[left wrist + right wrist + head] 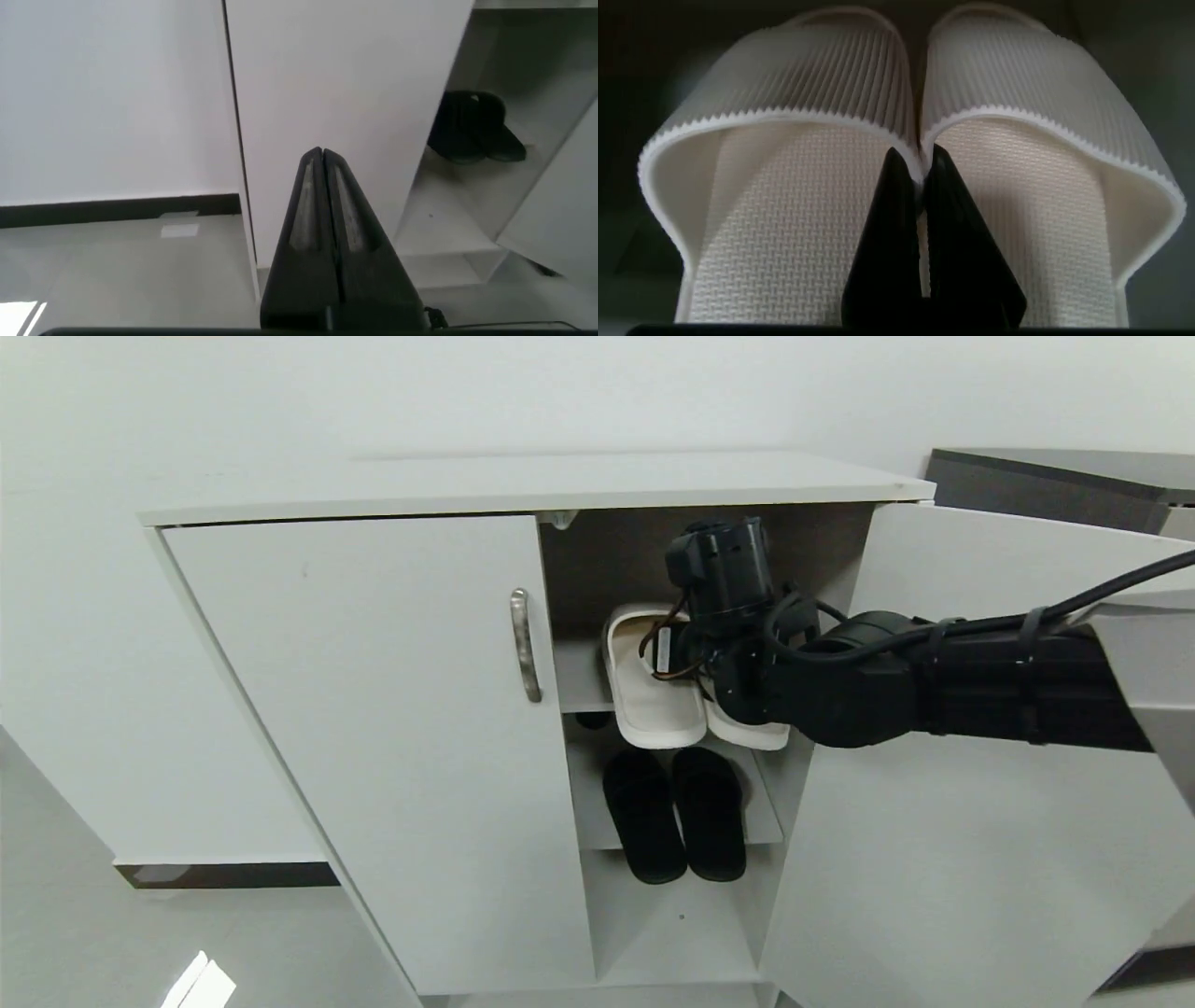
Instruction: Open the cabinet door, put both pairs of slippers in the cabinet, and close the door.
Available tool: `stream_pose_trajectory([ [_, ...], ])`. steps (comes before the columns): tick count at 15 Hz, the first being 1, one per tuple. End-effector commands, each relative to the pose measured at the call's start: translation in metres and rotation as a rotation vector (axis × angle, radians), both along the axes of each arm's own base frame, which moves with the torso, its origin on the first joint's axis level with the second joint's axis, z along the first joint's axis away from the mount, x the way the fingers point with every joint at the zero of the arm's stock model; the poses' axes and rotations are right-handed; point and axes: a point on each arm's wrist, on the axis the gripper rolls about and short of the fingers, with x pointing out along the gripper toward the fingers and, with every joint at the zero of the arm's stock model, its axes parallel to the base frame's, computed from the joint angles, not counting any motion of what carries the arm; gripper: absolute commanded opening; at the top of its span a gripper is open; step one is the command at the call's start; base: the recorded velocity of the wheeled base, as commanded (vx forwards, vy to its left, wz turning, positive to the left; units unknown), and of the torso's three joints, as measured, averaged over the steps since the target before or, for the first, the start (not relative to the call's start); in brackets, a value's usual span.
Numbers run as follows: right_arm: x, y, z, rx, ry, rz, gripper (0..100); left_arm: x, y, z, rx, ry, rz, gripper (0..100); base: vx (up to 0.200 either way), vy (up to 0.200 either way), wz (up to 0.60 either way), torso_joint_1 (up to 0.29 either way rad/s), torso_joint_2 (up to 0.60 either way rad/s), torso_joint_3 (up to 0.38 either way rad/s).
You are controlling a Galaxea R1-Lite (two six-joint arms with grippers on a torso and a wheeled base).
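White laminate two-door cabinet (523, 485) against a white wall. Its left door (373, 709) is shut and has a vertical brushed-metal bar handle (525, 644) near the inner edge. The right door (934, 859) is swung open toward the camera.

The right arm reaches in through the open side at upper-shelf (579, 677) level. The right gripper (918, 163) has its black fingers pinched narrow on the pair of white ribbed foam slippers (653, 709), clamping the two touching inner edges together. The white ribbed foam slippers sit side by side at the upper shelf, toes pointing into the cabinet, heels sticking out past the shelf front. Cannot tell whether the soles rest fully on the shelf or are held just above it.

The pair of black flat slippers (672, 817) lies side by side on the shelf below (767, 821), heels overhanging its front edge, not touched by either arm.

The left gripper (321, 157) is pressed closed with nothing between the fingers. It sits low in front of the shut left door, apart from it. From there the black flat slippers (472, 126) show off to the side inside the open compartment.
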Motion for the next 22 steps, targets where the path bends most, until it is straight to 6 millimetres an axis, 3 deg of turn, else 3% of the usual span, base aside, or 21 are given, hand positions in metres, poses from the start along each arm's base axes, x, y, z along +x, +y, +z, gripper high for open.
stream_pose_trajectory([
  [1,0.025,0.004,-0.015,-0.019,-0.001,-0.027,0,0.000,0.000,0.000,0.000,0.001,0.000,0,0.000,0.000,0.00,0.000,0.00,0.000],
  [3,0.047,0.001,-0.028,-0.054,-0.003,-0.059,0,0.000,0.000,0.000,-0.002,0.001,0.000,0,0.000,0.000,0.00,0.000,0.00,0.000],
  [5,0.068,-0.005,-0.065,-0.130,0.072,-0.087,0,0.000,0.000,0.000,-0.002,0.001,0.000,0,0.000,0.000,0.00,0.000,0.00,0.000],
  [9,0.081,-0.012,-0.106,-0.220,0.185,-0.106,0,0.000,0.000,0.000,-0.003,0.001,0.000,0,0.000,0.000,0.00,0.000,0.00,0.000],
  [22,0.072,-0.009,-0.116,-0.304,0.271,-0.086,0,0.000,0.000,0.000,-0.008,-0.001,0.009,0,0.000,0.000,0.00,0.000,0.00,0.000],
])
